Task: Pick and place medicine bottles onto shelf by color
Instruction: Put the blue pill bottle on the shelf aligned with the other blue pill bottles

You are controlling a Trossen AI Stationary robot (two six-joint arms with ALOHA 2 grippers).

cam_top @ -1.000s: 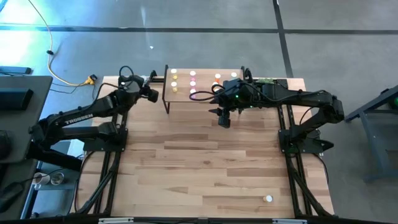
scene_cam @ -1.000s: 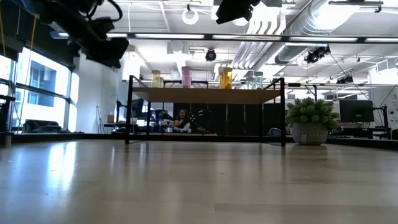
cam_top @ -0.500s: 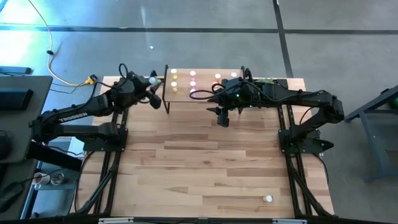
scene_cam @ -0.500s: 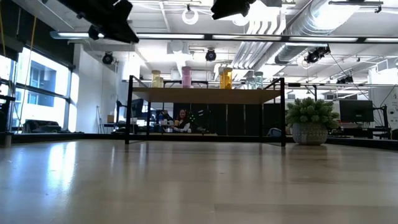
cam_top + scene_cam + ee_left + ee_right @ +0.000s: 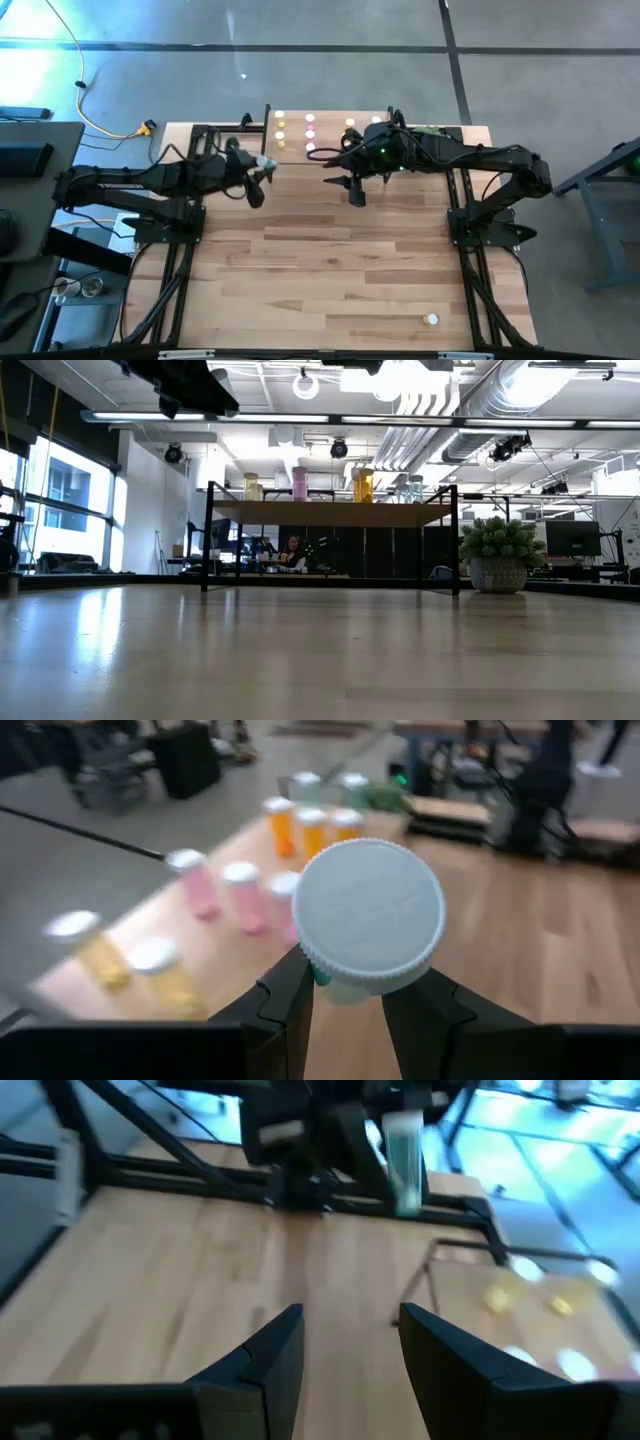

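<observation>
The shelf (image 5: pixel 328 150) stands at the table's far edge with several white-capped medicine bottles on it, in rows of yellow (image 5: pixel 160 970), pink (image 5: pixel 240 895), orange (image 5: pixel 310 830) and green (image 5: pixel 305 785). My left gripper (image 5: pixel 262 170) hovers by the shelf's near left corner, shut on a green bottle (image 5: pixel 368 915) whose white cap fills the left wrist view. My right gripper (image 5: pixel 355 190) hangs open just in front of the shelf's middle, holding nothing. One more bottle (image 5: pixel 431 320) stands alone near the table's near right corner. My left gripper pinches the green bottle between its two fingers (image 5: pixel 288 1005), on the green body just below the cap (image 5: pixel 322 977). The fingers come nearly level from the table's left. The bottle is lifted clear, roughly upright, cap up (image 5: pixel 405 1150); the cap hides the contact itself.
A potted green plant (image 5: pixel 497 555) sits at the far right beside the shelf. The black arm frames (image 5: pixel 170 250) run along both sides of the table. The wide wooden tabletop (image 5: pixel 330 270) lies in front of the shelf.
My left gripper has swung from beside the shelf's left end toward the near edge and the right, rising a little and turning, carrying the green bottle to the shelf's near left corner. My right gripper has stayed in place, tipping slightly.
</observation>
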